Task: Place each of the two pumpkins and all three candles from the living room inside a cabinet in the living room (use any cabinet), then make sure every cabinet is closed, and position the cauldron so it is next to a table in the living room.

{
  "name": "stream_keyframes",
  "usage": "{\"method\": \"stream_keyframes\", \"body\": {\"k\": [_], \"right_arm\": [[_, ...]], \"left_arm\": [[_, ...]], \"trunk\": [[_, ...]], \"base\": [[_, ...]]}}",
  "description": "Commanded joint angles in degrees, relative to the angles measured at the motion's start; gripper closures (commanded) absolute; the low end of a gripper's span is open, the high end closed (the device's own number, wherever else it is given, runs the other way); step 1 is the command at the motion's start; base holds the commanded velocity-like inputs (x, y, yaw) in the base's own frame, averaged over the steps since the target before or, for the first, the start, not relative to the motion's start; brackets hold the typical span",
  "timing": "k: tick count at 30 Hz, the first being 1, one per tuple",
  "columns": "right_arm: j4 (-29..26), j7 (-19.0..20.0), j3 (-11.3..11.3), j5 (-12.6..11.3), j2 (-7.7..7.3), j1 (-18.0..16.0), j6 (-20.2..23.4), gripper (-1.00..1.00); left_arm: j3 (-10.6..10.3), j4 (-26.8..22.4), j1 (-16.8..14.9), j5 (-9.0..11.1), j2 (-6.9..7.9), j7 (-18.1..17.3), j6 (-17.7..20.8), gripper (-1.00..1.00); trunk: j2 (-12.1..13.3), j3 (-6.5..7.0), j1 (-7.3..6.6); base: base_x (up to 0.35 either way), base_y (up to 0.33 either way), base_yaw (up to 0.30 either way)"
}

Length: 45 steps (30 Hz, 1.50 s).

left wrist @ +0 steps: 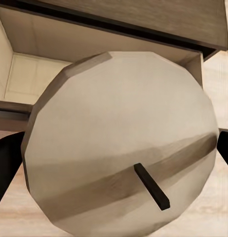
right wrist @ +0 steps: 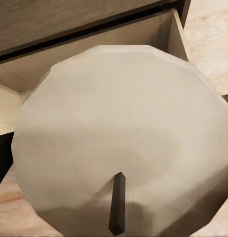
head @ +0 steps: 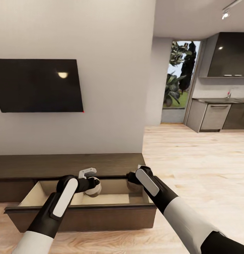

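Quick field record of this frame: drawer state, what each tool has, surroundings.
cabinet: low dark-brown unit against the wall
drawer: pulled open, pale interior
left tool: over the open drawer, carrying a candle, wick facing the camera
right tool: over the drawer's right end, carrying a second candle
TV: on the wall above the cabinet
kitchen: background right

Home living room: wall-mounted television [head: 39,85], kitchen cupboards [head: 220,116] beyond.
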Motion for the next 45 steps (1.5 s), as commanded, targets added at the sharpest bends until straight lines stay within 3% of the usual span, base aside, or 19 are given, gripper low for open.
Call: {"method": "stream_keyframes", "body": {"k": [1, 8, 15, 45], "right_arm": [[0.0, -0.6, 0.1, -0.2, 0.13, -0.1, 0.3, 1.0], [0.0, -0.5, 0.1, -0.3, 0.83, -0.1, 1.1, 1.0], [0.0, -0.2, 0.2, -0.3, 2.86, -0.1, 1.0, 1.0], [0.0, -0.1, 0.2, -0.3, 3.16, -0.1, 1.0, 1.0]], "left_arm": [[-0.1, 0.0, -0.1, 0.5, 0.03, 0.6, 0.1, 1.0], [-0.2, 0.0, -0.1, 0.7, -0.88, 0.6, 0.0, 1.0], [-0.2, 0.3, -0.1, 0.8, -1.3, 0.6, 0.0, 1.0], [-0.1, 0.4, -0.1, 0.4, -1.24, 0.6, 0.0, 1.0]], "trunk": [[0.0, -0.06, 0.0], [0.0, -0.06, 0.0], [0.0, -0.06, 0.0], [0.0, -0.06, 0.0]], "base": [[0.002, -0.167, 0.0], [0.026, -0.139, 0.0], [0.13, -0.091, 0.0], [0.101, -0.001, 0.0]]}}
